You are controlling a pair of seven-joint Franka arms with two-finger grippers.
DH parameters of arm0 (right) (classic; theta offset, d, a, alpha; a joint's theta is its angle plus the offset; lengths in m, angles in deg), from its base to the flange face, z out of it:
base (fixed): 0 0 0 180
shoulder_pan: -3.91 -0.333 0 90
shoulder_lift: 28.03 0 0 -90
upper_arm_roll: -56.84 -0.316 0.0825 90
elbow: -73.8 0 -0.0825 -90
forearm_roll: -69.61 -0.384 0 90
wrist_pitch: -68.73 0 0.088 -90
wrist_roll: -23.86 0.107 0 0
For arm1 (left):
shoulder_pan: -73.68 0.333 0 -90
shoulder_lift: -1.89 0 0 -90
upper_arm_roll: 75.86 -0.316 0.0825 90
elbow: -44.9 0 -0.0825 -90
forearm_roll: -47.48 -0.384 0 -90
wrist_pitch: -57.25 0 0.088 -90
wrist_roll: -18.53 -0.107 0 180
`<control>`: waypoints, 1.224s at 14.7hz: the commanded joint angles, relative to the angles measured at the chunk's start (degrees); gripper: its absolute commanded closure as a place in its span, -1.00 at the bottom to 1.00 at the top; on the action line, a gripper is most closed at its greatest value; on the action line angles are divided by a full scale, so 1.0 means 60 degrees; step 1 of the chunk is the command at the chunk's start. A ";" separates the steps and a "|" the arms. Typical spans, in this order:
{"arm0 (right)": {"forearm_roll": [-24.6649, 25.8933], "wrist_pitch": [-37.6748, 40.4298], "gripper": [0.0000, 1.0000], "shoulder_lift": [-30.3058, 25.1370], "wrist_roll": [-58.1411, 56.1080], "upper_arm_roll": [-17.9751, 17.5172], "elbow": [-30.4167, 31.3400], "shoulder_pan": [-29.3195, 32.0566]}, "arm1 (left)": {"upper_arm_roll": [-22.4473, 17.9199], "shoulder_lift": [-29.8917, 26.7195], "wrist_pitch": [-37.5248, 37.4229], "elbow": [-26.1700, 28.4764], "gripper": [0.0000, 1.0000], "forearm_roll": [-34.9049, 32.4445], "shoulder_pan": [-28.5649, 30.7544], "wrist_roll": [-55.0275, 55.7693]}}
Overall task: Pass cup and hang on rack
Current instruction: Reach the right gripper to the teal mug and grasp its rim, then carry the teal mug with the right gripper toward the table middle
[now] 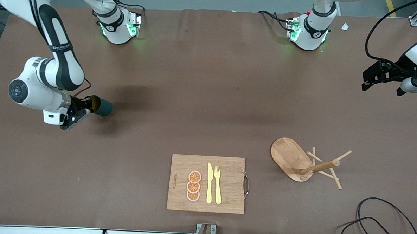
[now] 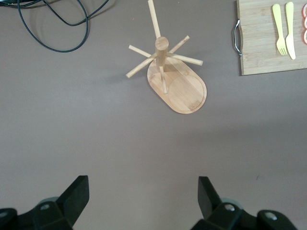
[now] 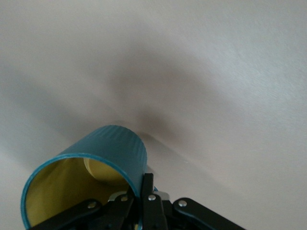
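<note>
The cup (image 1: 102,106), dark teal with a yellowish inside, is held sideways in the air toward the right arm's end of the table. My right gripper (image 1: 88,106) is shut on the cup (image 3: 103,153), pinching its rim wall with one finger inside and one outside (image 3: 147,184). The handle is hidden. The rack (image 1: 298,161), a wooden mug tree with an oval base, stands toward the left arm's end. In the left wrist view the rack (image 2: 177,84) shows below my left gripper (image 2: 144,199), which hangs open above the table with nothing between its fingers.
A bamboo cutting board (image 1: 226,198) with a yellow knife, a fork and orange slices lies near the front edge, beside the rack. Black cables (image 1: 383,223) coil at the front corner on the left arm's end.
</note>
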 commanded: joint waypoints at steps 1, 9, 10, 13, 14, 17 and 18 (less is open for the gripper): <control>-0.0176 0.0393 0.99 -0.0463 0.2042 -0.0028 -0.0001 -0.0746 | 0.0022 0.0062 -0.0168 -0.0181 -1.00 -0.0048 -0.0045 -0.0015; -0.0176 0.0423 0.99 -0.0376 0.8942 -0.0042 -0.0820 -0.3749 | 0.0022 0.0062 -0.0168 -0.0181 -1.00 -0.0034 -0.0016 -0.0029; -0.0176 0.0423 1.00 -0.0332 0.9703 -0.0042 -0.1039 -0.4100 | 0.0022 0.0062 -0.0168 -0.0181 -1.00 -0.0034 -0.0016 -0.0029; -0.0176 0.0335 0.99 0.0048 1.1609 -0.0042 -0.1625 -0.5052 | 0.0022 0.0062 -0.0168 -0.0181 -1.00 -0.0048 -0.0031 0.0102; -0.0176 0.0291 0.99 0.0209 1.2181 -0.0042 -0.1830 -0.5360 | 0.0022 0.0062 -0.0168 -0.0181 -1.00 -0.0034 -0.0031 0.0088; -0.0190 -0.0001 0.99 0.0575 1.2873 -0.0042 -0.2256 -0.6093 | 0.0022 0.0062 -0.0168 -0.0181 -1.00 -0.0034 -0.0016 0.0000; -0.0190 -0.0133 0.99 0.0692 1.3107 -0.0042 -0.2329 -0.6298 | 0.0022 0.0062 -0.0168 -0.0181 -1.00 -0.0034 -0.0016 0.0000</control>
